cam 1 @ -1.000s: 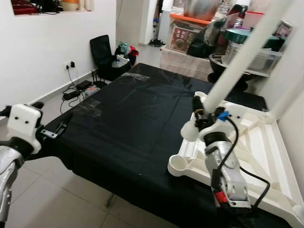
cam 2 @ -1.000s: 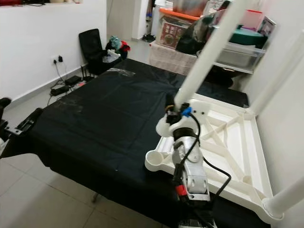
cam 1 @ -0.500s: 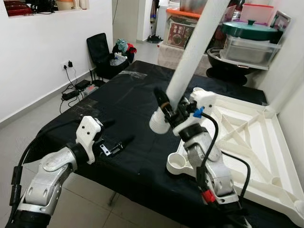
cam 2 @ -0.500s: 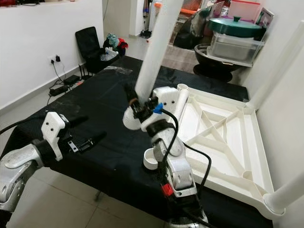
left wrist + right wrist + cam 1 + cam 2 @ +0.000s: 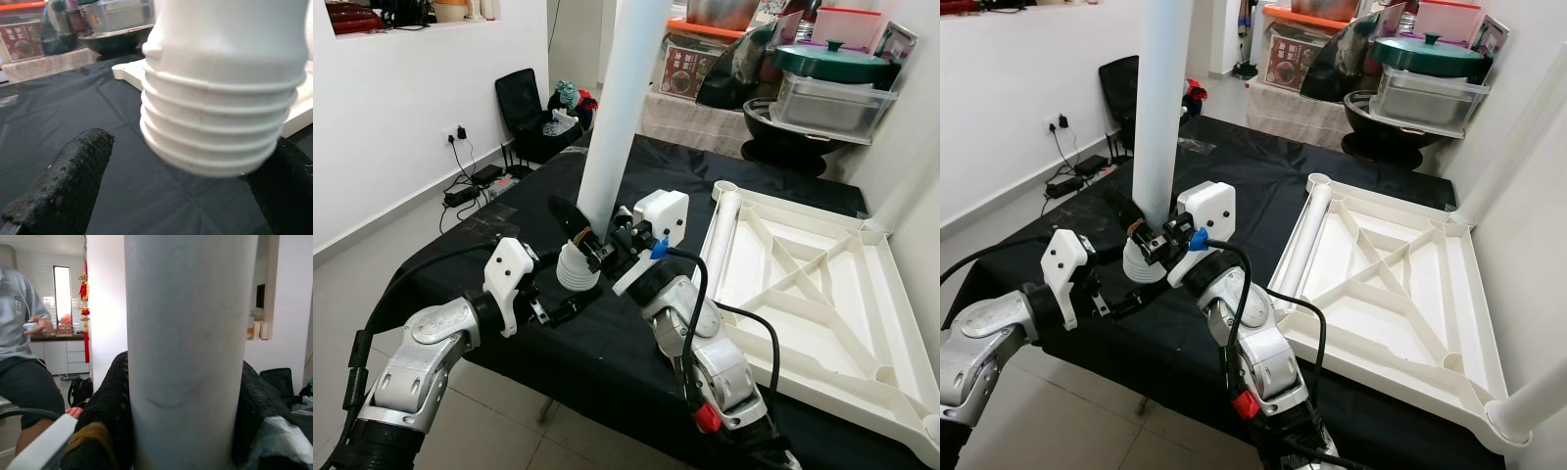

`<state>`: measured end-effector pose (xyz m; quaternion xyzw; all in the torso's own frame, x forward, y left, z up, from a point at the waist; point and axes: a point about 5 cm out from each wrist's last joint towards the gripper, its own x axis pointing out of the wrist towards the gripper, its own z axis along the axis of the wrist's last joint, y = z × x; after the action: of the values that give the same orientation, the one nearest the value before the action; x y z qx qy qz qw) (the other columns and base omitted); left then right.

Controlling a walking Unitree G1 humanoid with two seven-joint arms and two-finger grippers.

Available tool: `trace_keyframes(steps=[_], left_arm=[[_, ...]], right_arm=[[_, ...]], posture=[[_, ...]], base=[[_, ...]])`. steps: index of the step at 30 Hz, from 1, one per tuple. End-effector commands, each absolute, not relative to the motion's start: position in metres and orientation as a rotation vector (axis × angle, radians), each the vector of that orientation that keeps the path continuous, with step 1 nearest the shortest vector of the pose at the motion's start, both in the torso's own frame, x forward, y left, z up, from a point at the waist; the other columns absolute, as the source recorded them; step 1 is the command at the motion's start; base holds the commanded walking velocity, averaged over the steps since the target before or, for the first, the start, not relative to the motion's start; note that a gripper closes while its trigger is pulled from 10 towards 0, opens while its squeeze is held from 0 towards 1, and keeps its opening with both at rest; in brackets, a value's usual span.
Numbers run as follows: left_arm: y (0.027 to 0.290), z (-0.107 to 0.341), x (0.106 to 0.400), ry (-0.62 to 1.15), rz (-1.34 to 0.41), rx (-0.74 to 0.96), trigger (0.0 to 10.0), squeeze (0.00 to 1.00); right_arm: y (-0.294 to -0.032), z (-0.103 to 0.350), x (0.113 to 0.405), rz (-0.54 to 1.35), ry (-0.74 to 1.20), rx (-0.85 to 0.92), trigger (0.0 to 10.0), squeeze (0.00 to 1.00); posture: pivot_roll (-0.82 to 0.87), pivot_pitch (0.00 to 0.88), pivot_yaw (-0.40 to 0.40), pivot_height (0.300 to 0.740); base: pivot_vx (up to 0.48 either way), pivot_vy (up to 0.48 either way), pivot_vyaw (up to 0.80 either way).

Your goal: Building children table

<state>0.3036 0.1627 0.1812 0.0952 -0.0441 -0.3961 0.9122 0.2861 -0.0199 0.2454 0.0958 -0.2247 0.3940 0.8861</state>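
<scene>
Swung leftward off the tabletop (image 5: 822, 284), the leg (image 5: 612, 127) (threaded end down) now hangs over the black cloth (image 5: 636, 186), clamped by the right gripper (image 5: 585, 238); the left gripper (image 5: 558, 289) gapes around its threads.

A black office chair (image 5: 523, 110) stands against the far wall beside cables (image 5: 470, 181) on the floor. A green-lidded pot (image 5: 833, 61) tops a clear plastic container (image 5: 832, 103). A seated person (image 5: 23, 357) holds a phone.
</scene>
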Motion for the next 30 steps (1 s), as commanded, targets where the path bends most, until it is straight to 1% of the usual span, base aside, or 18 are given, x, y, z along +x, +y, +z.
trace_keyframes(steps=[1,12,20,21,22,23,24,25,26,30], left_arm=[[0.154,0.183,0.305,-0.105,-0.856,0.193,10.0,0.0],[0.138,0.182,0.304,-0.096,-0.942,0.169,10.0,0.0],[0.137,0.179,0.306,-0.1,-0.928,0.155,10.0,0.0],[0.137,0.179,0.306,-0.102,-0.921,0.15,8.5,0.0],[0.138,0.179,0.306,-0.103,-0.919,0.147,4.2,0.0],[0.138,0.179,0.306,-0.103,-0.919,0.147,4.2,0.0],[0.138,0.179,0.306,-0.103,-0.921,0.144,3.1,0.0],[0.138,0.179,0.306,-0.103,-0.921,0.144,3.1,0.0],[0.138,0.18,0.305,-0.114,-0.928,0.132,0.0,0.0],[0.138,0.182,0.302,-0.143,-0.945,0.111,0.0,0.0]], right_arm=[[-0.015,0.239,0.285,0.838,-0.446,0.199,0.0,0.0],[-0.005,0.237,0.286,0.854,-0.439,0.207,0.0,0.0],[-0.003,0.239,0.285,0.868,-0.442,0.218,0.0,0.0],[-0.003,0.238,0.284,0.871,-0.44,0.219,0.0,0.0],[-0.003,0.238,0.283,0.873,-0.439,0.22,0.0,0.0],[-0.003,0.238,0.283,0.873,-0.439,0.22,0.0,0.0],[-0.003,0.237,0.283,0.875,-0.439,0.22,0.0,0.0],[-0.003,0.237,0.283,0.875,-0.439,0.22,0.0,0.0],[-0.003,0.237,0.283,0.876,-0.44,0.22,0.0,0.0],[-0.003,0.238,0.283,0.877,-0.444,0.219,0.0,0.0]], posture=[[0.09,0.0,-0.076,0.74],[0.09,0.0,-0.075,0.74],[0.08,0.0,-0.082,0.74],[0.08,0.0,-0.083,0.74],[0.08,0.0,-0.083,0.74],[0.08,0.0,-0.083,0.74],[0.08,0.0,-0.083,0.74],[0.08,0.0,-0.083,0.74],[0.08,0.0,-0.083,0.74],[0.08,0.0,-0.084,0.74]], base=[[0.0,0.0,0.0],[0.0,0.0,0.0],[0.0,0.0,0.0],[0.0,0.0,0.0],[0.0,0.0,0.0],[0.0,0.0,0.0],[0.0,0.0,0.0],[0.0,0.0,0.0],[0.0,0.0,0.0],[0.0,0.0,0.0]])
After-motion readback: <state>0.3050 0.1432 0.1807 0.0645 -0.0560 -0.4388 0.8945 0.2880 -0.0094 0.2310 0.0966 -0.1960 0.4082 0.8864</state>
